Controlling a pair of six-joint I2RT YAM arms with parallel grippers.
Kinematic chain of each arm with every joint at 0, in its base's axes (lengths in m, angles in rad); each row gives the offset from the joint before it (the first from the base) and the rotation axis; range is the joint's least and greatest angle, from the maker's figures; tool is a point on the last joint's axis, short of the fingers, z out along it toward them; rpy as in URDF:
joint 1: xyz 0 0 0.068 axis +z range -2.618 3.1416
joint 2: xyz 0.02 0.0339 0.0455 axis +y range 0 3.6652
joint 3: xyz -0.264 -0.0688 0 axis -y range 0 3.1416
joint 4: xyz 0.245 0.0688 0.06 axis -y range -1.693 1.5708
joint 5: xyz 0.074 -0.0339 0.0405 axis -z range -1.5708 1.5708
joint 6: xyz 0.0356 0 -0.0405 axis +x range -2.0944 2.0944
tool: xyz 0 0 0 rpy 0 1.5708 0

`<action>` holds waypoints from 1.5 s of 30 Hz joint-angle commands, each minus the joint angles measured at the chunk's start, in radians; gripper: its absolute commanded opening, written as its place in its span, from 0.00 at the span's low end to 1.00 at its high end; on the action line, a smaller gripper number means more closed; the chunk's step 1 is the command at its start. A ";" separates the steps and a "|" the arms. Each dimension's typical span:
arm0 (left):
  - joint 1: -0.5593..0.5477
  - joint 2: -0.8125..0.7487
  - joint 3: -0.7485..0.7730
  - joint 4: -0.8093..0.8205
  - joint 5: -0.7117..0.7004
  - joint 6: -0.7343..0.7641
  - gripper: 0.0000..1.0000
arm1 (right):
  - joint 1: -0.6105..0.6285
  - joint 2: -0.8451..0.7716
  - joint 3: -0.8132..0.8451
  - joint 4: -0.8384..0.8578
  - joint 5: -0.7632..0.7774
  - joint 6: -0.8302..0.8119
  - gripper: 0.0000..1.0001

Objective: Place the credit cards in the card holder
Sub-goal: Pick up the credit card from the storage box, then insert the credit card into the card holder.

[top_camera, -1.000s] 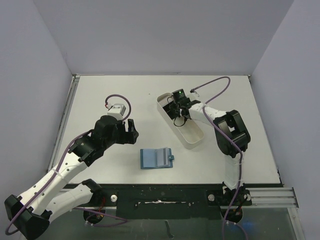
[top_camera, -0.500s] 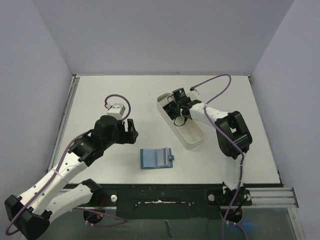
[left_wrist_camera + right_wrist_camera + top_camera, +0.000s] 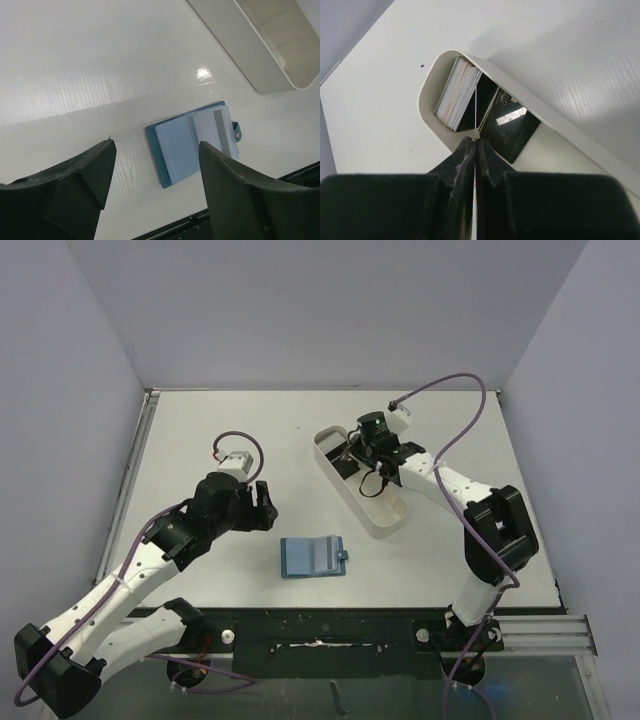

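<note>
From above, the open teal-blue folding card holder lies on the white table between the arms, well apart from the long white oval tray where the right end effector reaches. At the left wrist, the left end effector hangs wide and empty above the holder, one grey-striped white card already pocketed. At the right wrist, the jaws pinch a single thin card edge-on beside the stacked white credit cards: pick-up underway, I judge; next, carry it to the holder

Left arm and right arm: white tubes, chunky black joints, purple cables looping along each (a green light on the right wrist).
</note>
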 commanded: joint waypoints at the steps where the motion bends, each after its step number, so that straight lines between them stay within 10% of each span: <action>1: 0.005 0.009 -0.033 0.054 0.070 -0.070 0.64 | 0.006 -0.119 -0.039 0.059 -0.019 -0.163 0.00; 17: 0.008 0.139 -0.243 0.292 0.289 -0.265 0.40 | 0.156 -0.484 -0.389 0.163 -0.353 -0.491 0.00; 28: 0.011 0.215 -0.321 0.406 0.339 -0.314 0.14 | 0.257 -0.494 -0.550 0.288 -0.462 -0.387 0.00; 45: 0.008 0.264 -0.383 0.439 0.307 -0.316 0.09 | 0.299 -0.322 -0.639 0.379 -0.572 -0.224 0.00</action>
